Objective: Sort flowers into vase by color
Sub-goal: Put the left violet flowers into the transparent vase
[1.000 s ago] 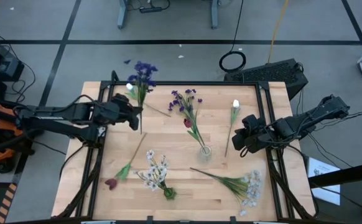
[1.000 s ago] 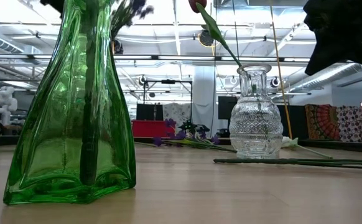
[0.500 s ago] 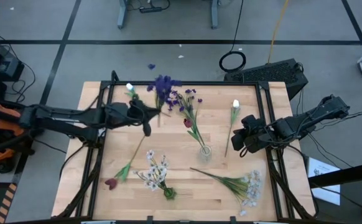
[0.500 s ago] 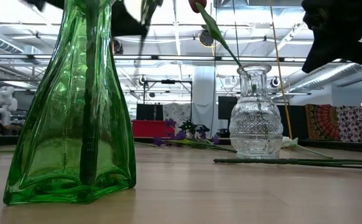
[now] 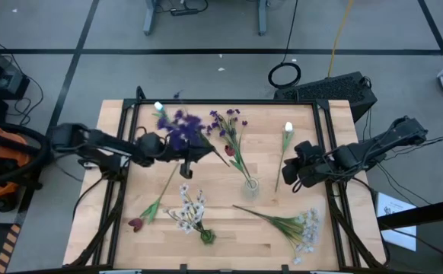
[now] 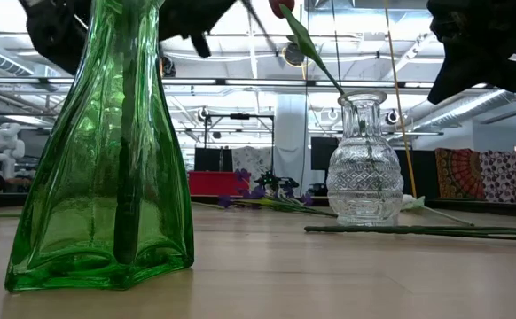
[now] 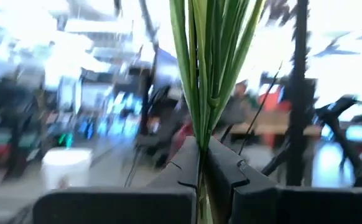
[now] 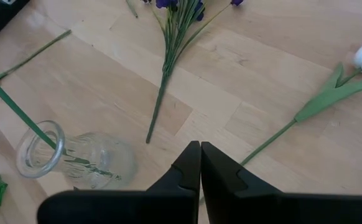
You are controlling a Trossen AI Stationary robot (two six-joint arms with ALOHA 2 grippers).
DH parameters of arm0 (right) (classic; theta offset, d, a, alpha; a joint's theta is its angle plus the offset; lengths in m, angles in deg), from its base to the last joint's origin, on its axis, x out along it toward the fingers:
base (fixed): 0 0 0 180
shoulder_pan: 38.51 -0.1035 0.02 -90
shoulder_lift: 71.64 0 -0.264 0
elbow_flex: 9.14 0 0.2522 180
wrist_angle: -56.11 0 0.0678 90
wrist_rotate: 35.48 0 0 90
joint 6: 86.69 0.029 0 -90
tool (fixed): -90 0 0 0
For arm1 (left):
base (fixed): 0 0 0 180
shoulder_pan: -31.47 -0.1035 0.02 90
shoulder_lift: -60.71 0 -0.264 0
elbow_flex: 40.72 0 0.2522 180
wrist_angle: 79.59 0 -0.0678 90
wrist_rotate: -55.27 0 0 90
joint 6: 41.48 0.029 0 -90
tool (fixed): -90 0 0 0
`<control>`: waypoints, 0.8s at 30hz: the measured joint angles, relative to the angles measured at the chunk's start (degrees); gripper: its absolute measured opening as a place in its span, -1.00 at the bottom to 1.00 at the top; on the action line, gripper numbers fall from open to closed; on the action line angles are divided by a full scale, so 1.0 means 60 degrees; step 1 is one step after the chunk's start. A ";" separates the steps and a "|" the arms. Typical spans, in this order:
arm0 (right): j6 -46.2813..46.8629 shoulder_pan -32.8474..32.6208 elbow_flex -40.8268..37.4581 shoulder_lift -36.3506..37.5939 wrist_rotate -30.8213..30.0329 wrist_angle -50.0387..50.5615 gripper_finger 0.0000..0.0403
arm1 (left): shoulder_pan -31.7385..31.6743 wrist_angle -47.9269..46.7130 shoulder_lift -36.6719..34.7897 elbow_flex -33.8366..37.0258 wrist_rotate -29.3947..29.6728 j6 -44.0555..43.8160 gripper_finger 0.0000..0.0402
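My left pincer (image 5: 185,154), pinching the purple bunch (image 5: 177,131), has swung it inward toward the clear vase (image 5: 250,185); the right pincer (image 8: 199,163) waits, pressed together.

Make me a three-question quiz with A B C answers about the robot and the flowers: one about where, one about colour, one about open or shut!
1. Where does the clear vase stand?
A. mid-table B. on the floor C. on the left arm
2. What colour are the blooms that the left gripper carries?
A. yellow B. purple C. orange
3. The right gripper is:
A. holding a vase B. wide open C. shut and empty

Answers: 1 A, the high view shows it mid-table. 2 B, the cluster looks purple. 3 C, its fingers meet with nothing between.
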 joint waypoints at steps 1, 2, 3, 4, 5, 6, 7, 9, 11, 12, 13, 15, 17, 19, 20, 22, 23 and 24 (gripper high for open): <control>-0.0001 0.0001 0.0000 -0.0053 -0.0003 0.0000 -0.98 | 0.0074 0.0450 0.0251 -0.0046 -0.0019 0.0000 -0.94; -0.0001 0.0001 0.0000 -0.0099 0.0000 0.0000 -0.98 | 0.0137 0.0724 0.0483 -0.0114 -0.0052 -0.0001 -0.94; -0.0005 -0.0002 0.0000 -0.0153 0.0000 0.0000 -0.98 | 0.0186 0.0807 0.0693 -0.0236 -0.0155 -0.0002 -0.94; -0.0005 -0.0002 0.0000 -0.0205 -0.0003 0.0000 -0.98 | 0.0233 0.0710 0.0872 -0.0397 -0.0299 -0.0007 -0.94; -0.0008 -0.0002 0.0000 -0.0265 0.0000 0.0000 -0.98 | 0.0289 0.0581 0.1045 -0.0569 -0.0469 -0.0007 -0.94; -0.0012 -0.0002 0.0000 -0.0331 -0.0003 -0.0011 -0.98 | 0.0348 0.0442 0.1217 -0.0781 -0.0630 -0.0004 -0.94; -0.0019 0.0000 0.0000 -0.0388 0.0000 -0.0035 -0.98 | 0.0416 0.0329 0.1399 -0.1021 -0.0739 -0.0001 -0.94; -0.0023 -0.0002 0.0000 -0.0501 0.0004 -0.0089 -0.98 | 0.0492 0.0114 0.1710 -0.1500 -0.0831 0.0004 -0.94; -0.0023 -0.0002 0.0000 -0.0582 0.0010 -0.0133 -0.98 | 0.0522 -0.0135 0.1958 -0.1964 -0.1031 0.0004 -0.94; -0.0023 -0.0002 0.0000 -0.0620 0.0029 -0.0160 -0.98 | 0.0522 -0.0280 0.2062 -0.2177 -0.1182 0.0004 -0.94; -0.0023 -0.0002 0.0000 -0.0647 0.0040 -0.0180 -0.98 | 0.0522 -0.0506 0.2151 -0.2356 -0.1340 0.0004 -0.94; -0.0023 -0.0001 0.0000 -0.0684 0.0037 -0.0285 -0.98 | 0.0522 -0.1158 0.2301 -0.2708 -0.1579 0.0005 -0.94; -0.0023 -0.0002 0.0000 -0.0691 0.0022 -0.0391 -0.98 | 0.0531 -0.1884 0.2455 -0.3013 -0.1712 0.0006 -0.94; -0.0023 0.0000 0.0000 -0.0687 0.0004 -0.0460 -0.98 | 0.0546 -0.2355 0.2670 -0.3277 -0.1773 0.0024 -0.94; -0.0023 -0.0001 0.0003 -0.0687 -0.0003 -0.0500 -0.98 | 0.0565 -0.2402 0.2802 -0.3394 -0.1773 0.0059 -0.94; -0.0023 0.0000 0.0000 -0.0691 -0.0003 -0.0510 -0.98 | 0.0584 -0.2347 0.3076 -0.3646 -0.1776 0.0087 -0.94; -0.0023 -0.0002 0.0000 -0.0691 -0.0003 -0.0510 -0.98 | 0.0584 -0.2348 0.3205 -0.3767 -0.1779 0.0091 -0.94; -0.0023 0.0001 0.0003 -0.0690 0.0000 -0.0507 -0.98 | 0.0584 -0.2341 0.3344 -0.3907 -0.1779 0.0094 -0.94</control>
